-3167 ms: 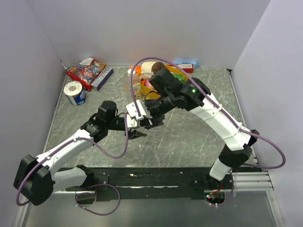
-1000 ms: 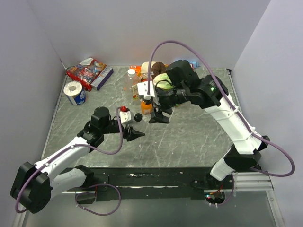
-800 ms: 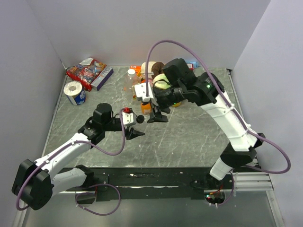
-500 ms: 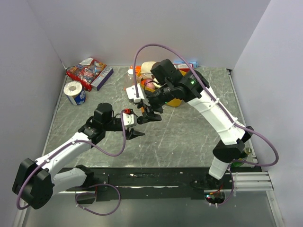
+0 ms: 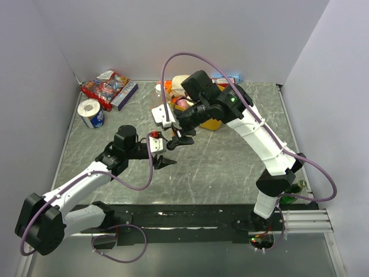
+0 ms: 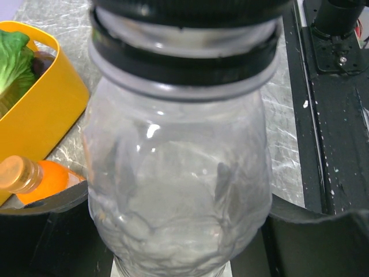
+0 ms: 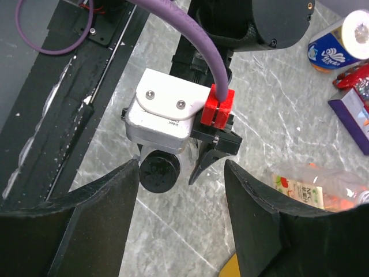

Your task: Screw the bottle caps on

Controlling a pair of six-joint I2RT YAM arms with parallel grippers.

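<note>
My left gripper [image 5: 163, 156] is shut on the clear greyish bottle [image 6: 179, 173], which fills the left wrist view and points away. The black cap [image 6: 184, 11] sits on its neck and also shows in the right wrist view [image 7: 159, 171]. My right gripper [image 5: 176, 138] is open and empty. It hovers just above the capped end, with its fingers [image 7: 98, 225] wide on either side of the cap and not touching it. The orange drink bottle [image 6: 53, 180] with its gold cap [image 6: 16, 173] lies beside the yellow bin. A clear labelled bottle [image 7: 311, 186] lies on the table.
A yellow bin [image 5: 212, 120] with food items stands behind the right gripper. Snack packets [image 5: 106, 86] and a paper roll [image 5: 91, 112] are at the back left. The black base rail [image 5: 190, 216] runs along the near edge.
Over the last second my right arm has swung left, bringing its open gripper over the capped bottle. My left gripper has kept hold of the bottle and shifted only slightly.
</note>
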